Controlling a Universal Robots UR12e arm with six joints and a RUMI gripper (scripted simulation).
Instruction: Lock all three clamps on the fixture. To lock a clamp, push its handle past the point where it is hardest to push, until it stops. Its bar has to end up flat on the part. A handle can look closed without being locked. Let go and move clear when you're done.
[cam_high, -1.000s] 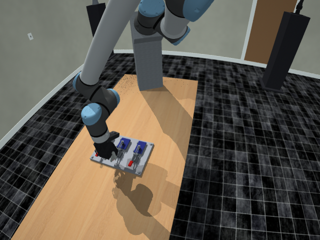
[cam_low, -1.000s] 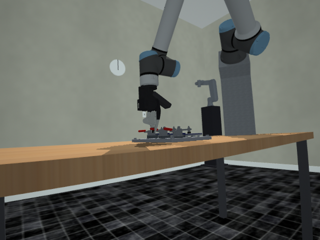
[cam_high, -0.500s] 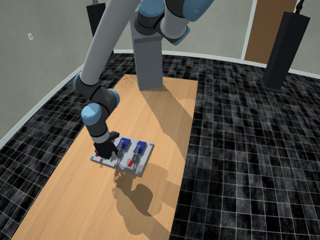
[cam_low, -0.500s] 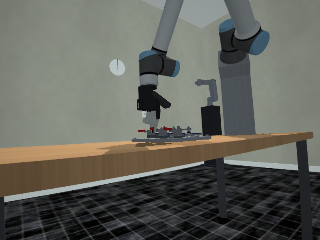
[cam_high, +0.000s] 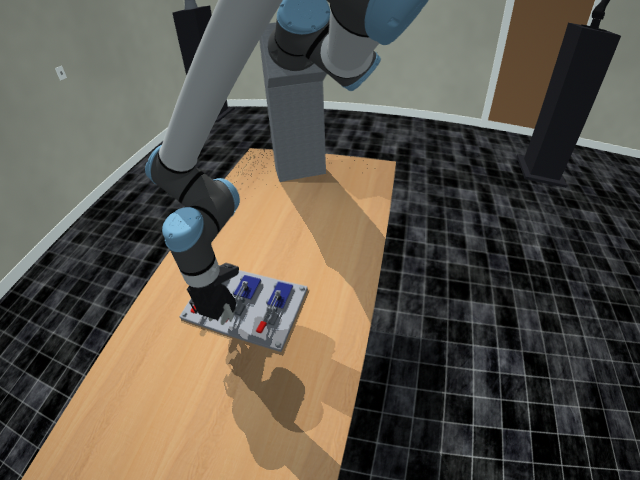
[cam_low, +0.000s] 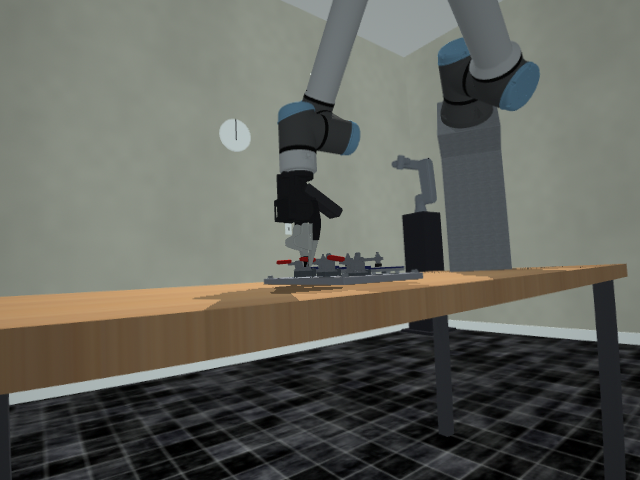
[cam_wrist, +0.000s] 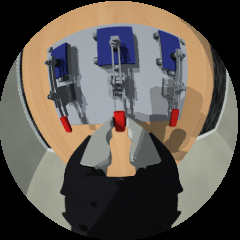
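End effector clamped on middle clamp's red handle, gripped at tip for leverage; fixture flat on counter, bracing push.

Wooden table carries the grey fixture plate.

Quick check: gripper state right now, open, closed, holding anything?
Gripper: closed on the middle clamp's red handle.
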